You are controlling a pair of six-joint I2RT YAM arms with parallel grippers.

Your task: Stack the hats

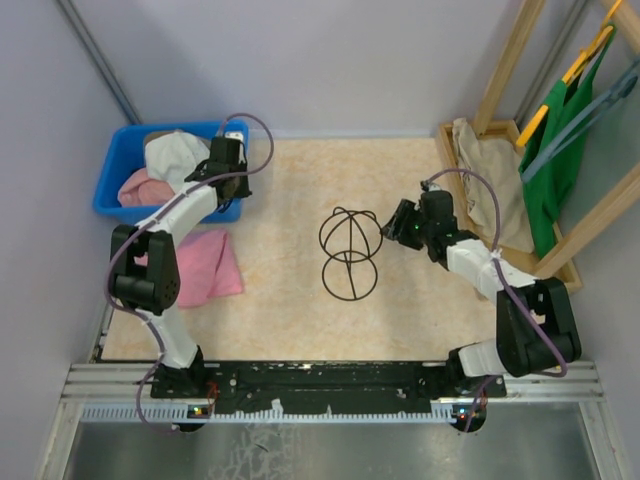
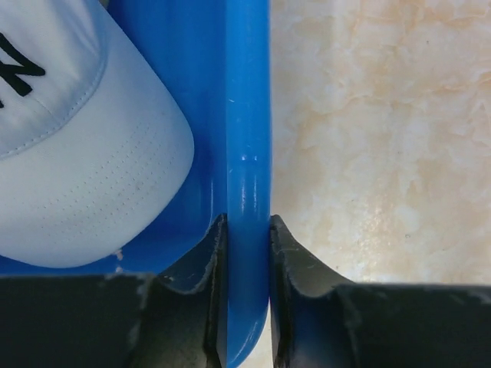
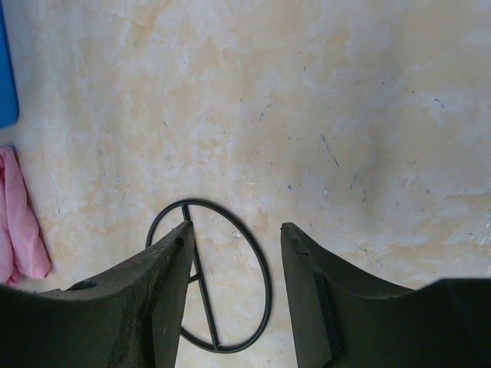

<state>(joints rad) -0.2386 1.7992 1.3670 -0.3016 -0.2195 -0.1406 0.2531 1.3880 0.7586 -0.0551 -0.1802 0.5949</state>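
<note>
A white hat (image 1: 172, 155) and a pink hat (image 1: 140, 187) lie in a blue bin (image 1: 118, 150) at the far left. A strip of tan fabric (image 1: 165, 133) shows behind the white hat. No black hat is in view. My left gripper (image 1: 233, 165) is shut on the bin's right wall. In the left wrist view the jaws (image 2: 247, 230) clamp that blue wall (image 2: 245, 115), with the white hat (image 2: 84, 153) just to its left. My right gripper (image 1: 398, 225) is open and empty beside a black wire stand (image 1: 350, 250). The stand's base ring (image 3: 203, 291) shows between the open jaws (image 3: 236, 234).
A flat pink cloth (image 1: 205, 265) lies on the table below the bin and shows in the right wrist view (image 3: 19, 222). A beige garment (image 1: 490, 175) lies on a wooden rack (image 1: 510, 60) at the right, with green garments (image 1: 560, 150) hanging there.
</note>
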